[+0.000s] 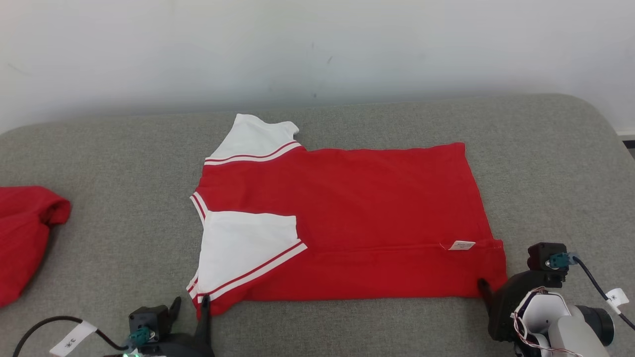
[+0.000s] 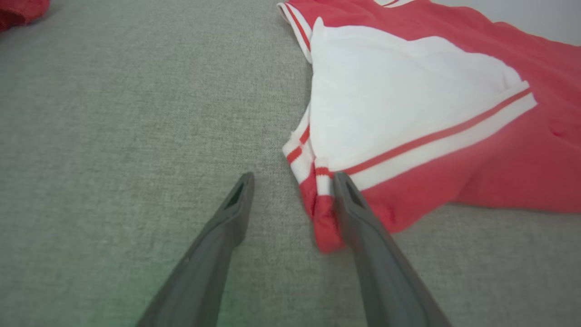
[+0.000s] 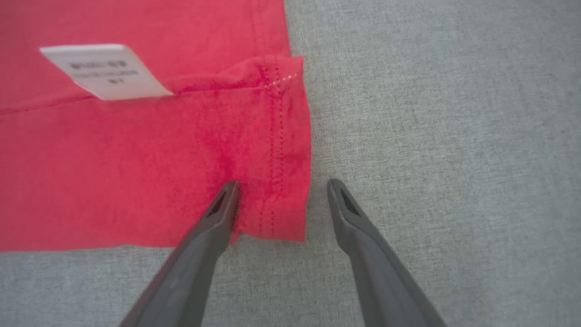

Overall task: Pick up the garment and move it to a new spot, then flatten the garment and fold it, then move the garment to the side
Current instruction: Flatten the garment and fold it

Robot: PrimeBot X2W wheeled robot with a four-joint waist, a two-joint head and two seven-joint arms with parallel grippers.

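Note:
The garment [image 1: 347,213], a red T-shirt with white sleeves, lies spread flat on the grey padded surface [image 1: 99,163], its near long edge folded over. My left gripper [image 1: 190,302] is open at the shirt's near left corner. In the left wrist view the left gripper [image 2: 294,181] has its right finger against the striped cuff [image 2: 317,181] and its left finger on bare fabric surface. My right gripper [image 3: 283,185] is open astride the near right hem corner [image 3: 277,213], one finger over red cloth, the other on the grey surface.
A second red cloth [image 1: 25,238] lies bunched at the far left edge. A white label [image 1: 462,245] sticks out near the shirt's right hem. A pale wall rises behind the surface. Bare grey surface lies on both sides of the shirt.

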